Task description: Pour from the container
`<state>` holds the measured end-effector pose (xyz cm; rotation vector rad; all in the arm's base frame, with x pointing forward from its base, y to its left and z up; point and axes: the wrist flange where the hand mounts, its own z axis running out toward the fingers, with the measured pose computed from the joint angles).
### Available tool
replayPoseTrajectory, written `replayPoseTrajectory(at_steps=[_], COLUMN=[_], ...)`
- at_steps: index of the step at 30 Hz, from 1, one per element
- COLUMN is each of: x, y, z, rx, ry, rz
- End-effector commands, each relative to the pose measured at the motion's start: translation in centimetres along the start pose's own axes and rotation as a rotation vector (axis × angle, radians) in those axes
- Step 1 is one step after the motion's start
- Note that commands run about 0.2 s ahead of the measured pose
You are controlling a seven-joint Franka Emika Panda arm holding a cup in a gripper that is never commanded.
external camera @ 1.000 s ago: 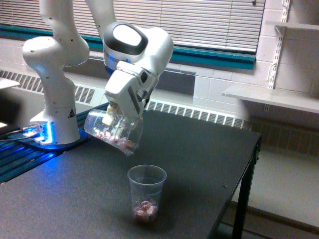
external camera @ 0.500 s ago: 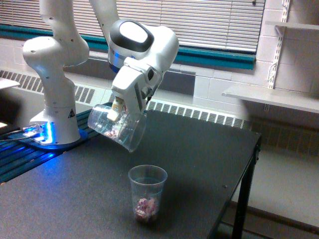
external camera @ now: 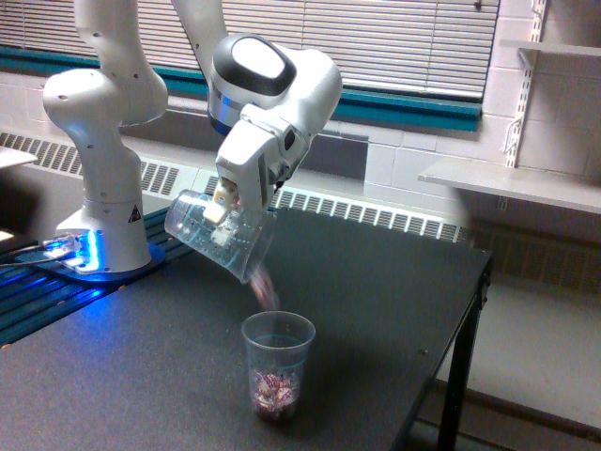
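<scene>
- We find the gripper [external camera: 228, 209] clamped on the container [external camera: 218, 235], its fingers pressed against the clear wall near the closed end.
- The container hangs in the air above the table [external camera: 376, 310], well clear of the surface. It is tipped steeply, with its mouth pointing down and toward the exterior view's right and its base raised toward the exterior view's left.
- We note a blurred reddish-pink streak of pieces [external camera: 264, 287] in the air just below the container's mouth, directly above the smaller cup [external camera: 277, 362].
- The smaller cup stands upright on the table, below the container and slightly toward the exterior view's right of it; the two are apart, not touching.
- In the bottom of the smaller cup we see a small heap of reddish-pink and white pieces; the upper part of that cup is clear.
- Through the container's wall we cannot tell how many pieces are inside; its surface shows faint markings and reflections only.
- The arm's white base [external camera: 103, 188] stands at the exterior view's left edge of the table, with a blue glow at its foot.
- Behind the table we record a window with closed blinds [external camera: 376, 42] and a heater grille [external camera: 376, 218] running along the wall.
- A shelf [external camera: 507, 183] is fixed to the wall at the exterior view's right.
</scene>
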<state>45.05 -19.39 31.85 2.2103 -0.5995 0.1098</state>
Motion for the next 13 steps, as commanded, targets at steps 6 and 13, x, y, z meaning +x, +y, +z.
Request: replayPoseTrajectory(at_steps=[6, 13], x=[0.27, 0.10], y=[0.67, 1.16], z=[-1.01, -0.74], rx=[-0.015, 0.005], ry=[0.007, -0.013], rz=[-0.053, -0.065])
